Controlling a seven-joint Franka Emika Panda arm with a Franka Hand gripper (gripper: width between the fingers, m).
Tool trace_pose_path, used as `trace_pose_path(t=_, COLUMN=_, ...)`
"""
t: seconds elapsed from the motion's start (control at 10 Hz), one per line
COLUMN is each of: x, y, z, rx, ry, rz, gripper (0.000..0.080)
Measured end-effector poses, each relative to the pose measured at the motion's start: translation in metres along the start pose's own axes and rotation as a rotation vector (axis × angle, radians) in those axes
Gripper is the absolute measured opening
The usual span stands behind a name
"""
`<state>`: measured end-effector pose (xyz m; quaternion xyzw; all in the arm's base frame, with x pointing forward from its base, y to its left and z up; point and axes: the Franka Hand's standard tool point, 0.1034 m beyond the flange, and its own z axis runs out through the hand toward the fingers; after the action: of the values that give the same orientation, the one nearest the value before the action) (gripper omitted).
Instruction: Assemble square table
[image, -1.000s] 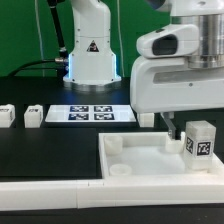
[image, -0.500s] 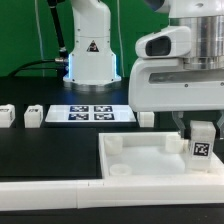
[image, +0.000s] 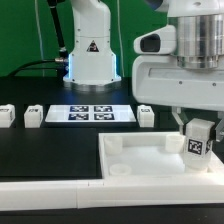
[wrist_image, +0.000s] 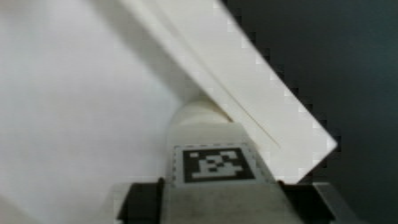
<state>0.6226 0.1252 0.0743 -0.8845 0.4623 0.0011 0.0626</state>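
Leg block (image: 201, 143), white tagged plastic: we judge it light, stiff, slick-faced; best held by its two flat sides. The claw (wrist_image: 219, 200) pinches it so, upright, just inside the rim of the square table top (image: 112, 150), toward the exterior view's right.

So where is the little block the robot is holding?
The leg block is on the exterior view's right, gripped in the pincer. It is just inside the far rim of the square tabletop.
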Motion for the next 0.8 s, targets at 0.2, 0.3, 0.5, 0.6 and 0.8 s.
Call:
trace_pose_path(t=0.2, x=-0.0008, y=0.0003, z=0.0036, rx=0.058, ry=-0.037, rz=0.302, gripper=0.0295)
trace_pose_path(t=0.3, x=-0.0032, y=-0.0010, z=0.0040, rx=0.064, ry=-0.047, rz=0.385, gripper=0.0295)
trace_pose_path(t=0.5, x=-0.0042, y=-0.0018, z=0.0041, rx=0.066, ry=-0.053, rz=0.439, gripper=0.0403)
trace_pose_path(t=0.6, x=-0.0043, y=-0.0018, z=0.0042, rx=0.067, ry=-0.052, rz=0.408, gripper=0.0403)
trace_pose_path(t=0.8, x=-0.0002, y=0.0013, z=0.0041, rx=0.064, ry=-0.048, rz=0.233, gripper=0.0581)
